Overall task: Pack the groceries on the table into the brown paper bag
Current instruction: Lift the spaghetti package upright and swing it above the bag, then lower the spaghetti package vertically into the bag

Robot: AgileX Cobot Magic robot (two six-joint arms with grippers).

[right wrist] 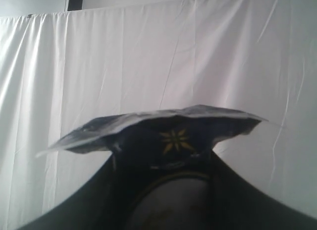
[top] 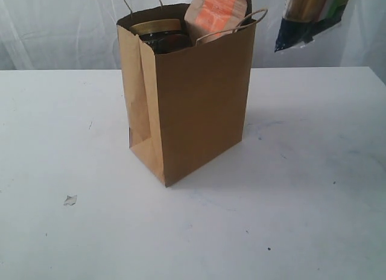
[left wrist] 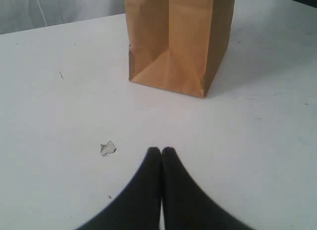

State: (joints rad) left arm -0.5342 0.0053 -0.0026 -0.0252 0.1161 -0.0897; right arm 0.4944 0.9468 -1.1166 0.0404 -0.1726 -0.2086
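1. Your right gripper point(right wrist: 163, 165) is closed at a middling width on the long spaghetti pack point(top: 310, 17). The pack hangs in the air at the upper right of the exterior frame, dark end lowest, off to the right of the bag's mouth. I judge it is carried this high so that its length can clear the rim.
2. The brown paper bag point(top: 199, 105) stands upright at the centre of the frame on the table point(top: 313, 219), with its mouth open.
3. The gold-lidded dark jar point(top: 158, 28) sits at the left of the mouth. The kraft pouch with orange label point(top: 214, 11) pokes out at the right, beside a handle. Free room looks tight, so you will probably have to feed the pack in end-first.
4. Your left gripper point(left wrist: 161, 151) is pinched together and empty at the bottom of its own frame, well apart from the bag. It seems parked there to keep clear.
5. The white scrap point(left wrist: 107, 148) near it is no grocery. No other groceries show on the tabletop, so this looks like the last item.
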